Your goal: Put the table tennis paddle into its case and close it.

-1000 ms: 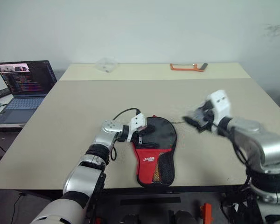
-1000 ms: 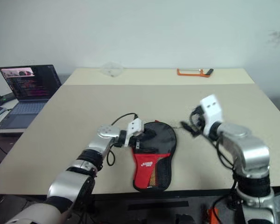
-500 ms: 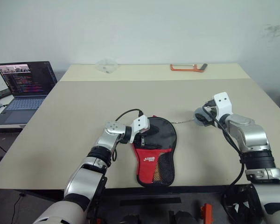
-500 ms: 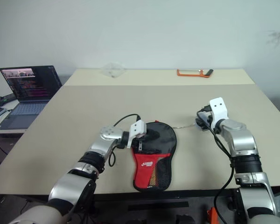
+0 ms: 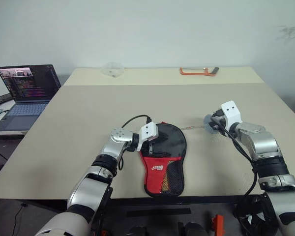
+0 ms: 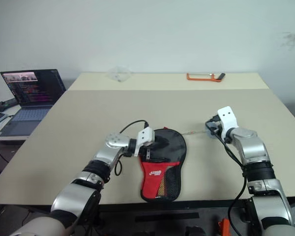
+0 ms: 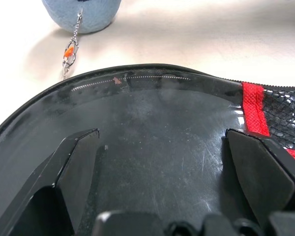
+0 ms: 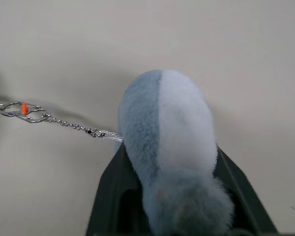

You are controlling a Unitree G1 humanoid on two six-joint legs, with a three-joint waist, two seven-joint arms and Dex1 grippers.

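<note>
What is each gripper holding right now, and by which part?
The right gripper is closed around the body of the fluffy blue pom-pom charm. The left gripper is open over the case, holding nothing.

The left gripper [image 7: 160,162] sat with its two black fingers [image 7: 76,162] spread wide over the black face of its case [image 7: 157,128]; the case's curved zip edge ran past the fingertips; red trim and black mesh showed at one side; beyond the edge, on the beige table [image 7: 211,34], lay a pale blue fluffy ball [image 7: 83,12] with a small metal chain [image 7: 71,49] carrying an orange bit.
</note>
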